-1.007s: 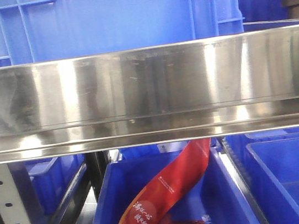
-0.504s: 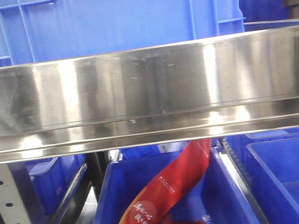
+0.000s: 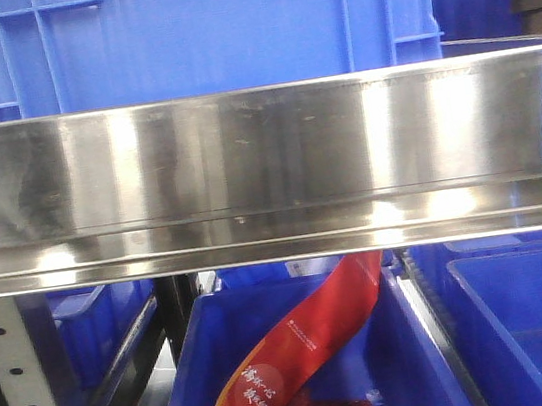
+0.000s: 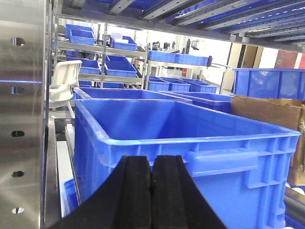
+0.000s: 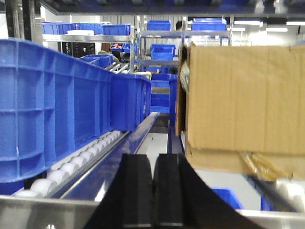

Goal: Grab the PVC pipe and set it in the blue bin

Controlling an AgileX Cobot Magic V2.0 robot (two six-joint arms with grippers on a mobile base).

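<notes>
Black pads of my left gripper [image 4: 151, 191] meet flat with no gap, and nothing is pinched between them; my right gripper [image 5: 153, 191] is pressed together the same way, empty. Just ahead of my left pads stands a blue bin [image 4: 190, 143], open-topped and bare inside as far as I can see. Ahead of my right pads runs a roller track [image 5: 81, 160], with a second bin wall on its left and a cardboard box [image 5: 243, 105] on its right. No pipe shows in any view (the front camera gives only a steel rail [image 3: 264, 153] and a red bag [image 3: 302, 350] in a lower bin). My worry: reaching blind with sealed fingers, I could knock the box or bin rim.
</notes>
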